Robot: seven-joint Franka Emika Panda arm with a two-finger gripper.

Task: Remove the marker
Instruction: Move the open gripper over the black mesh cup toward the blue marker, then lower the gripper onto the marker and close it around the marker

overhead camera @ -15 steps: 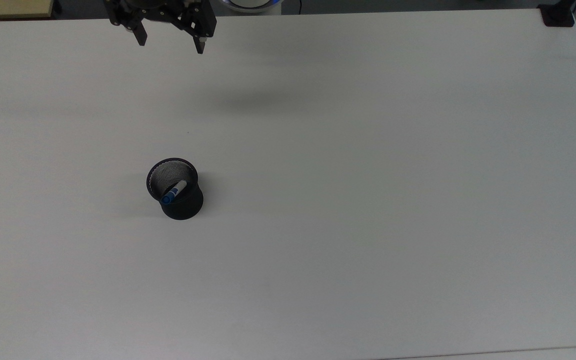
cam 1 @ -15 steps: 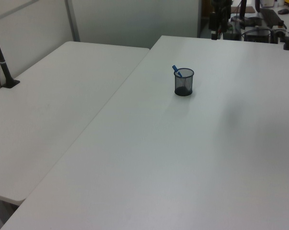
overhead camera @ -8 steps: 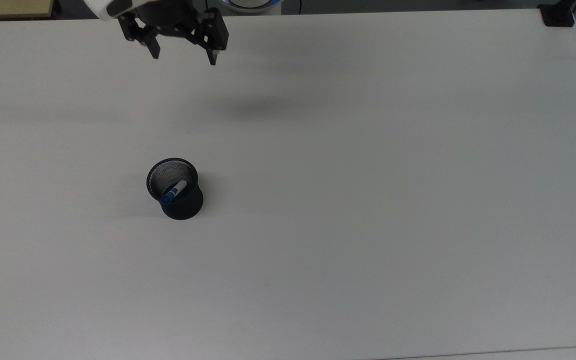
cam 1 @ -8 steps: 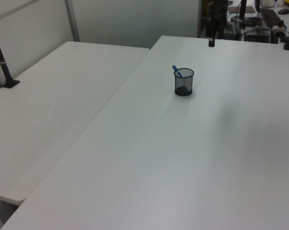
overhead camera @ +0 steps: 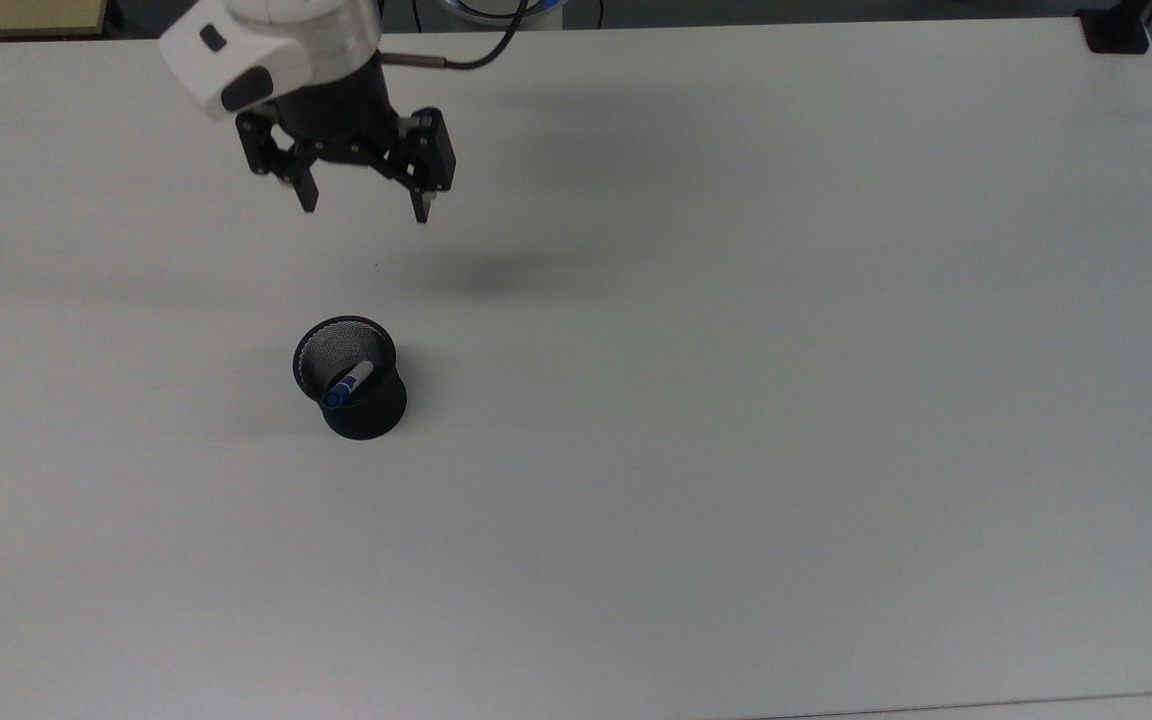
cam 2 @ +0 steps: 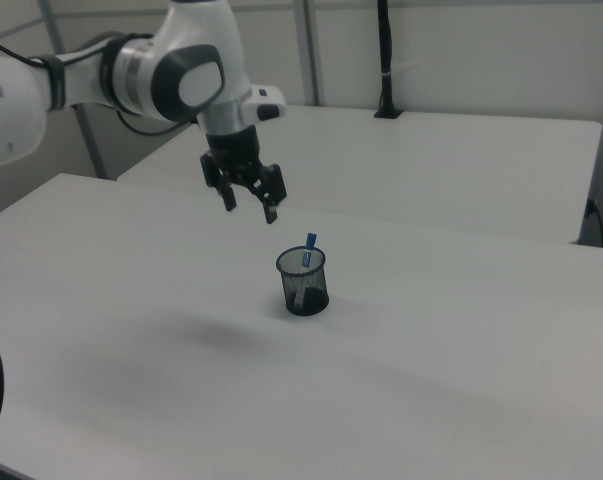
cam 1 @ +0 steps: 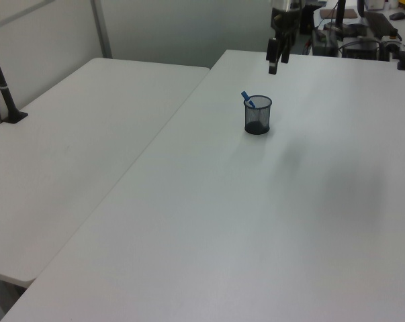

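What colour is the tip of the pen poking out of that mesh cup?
Blue. The marker cap shows best in the top view, above a white barrel.

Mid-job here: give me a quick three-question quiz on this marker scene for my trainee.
1. True or false: the marker already lies on the table.
2. The gripper is: A) open above the table, B) shut on the marker, C) inside the mesh cup.
3. Which end of the marker sticks above the cup's rim in the right view?

Key:
1. False; it leans inside the mesh cup.
2. A.
3. The blue end.
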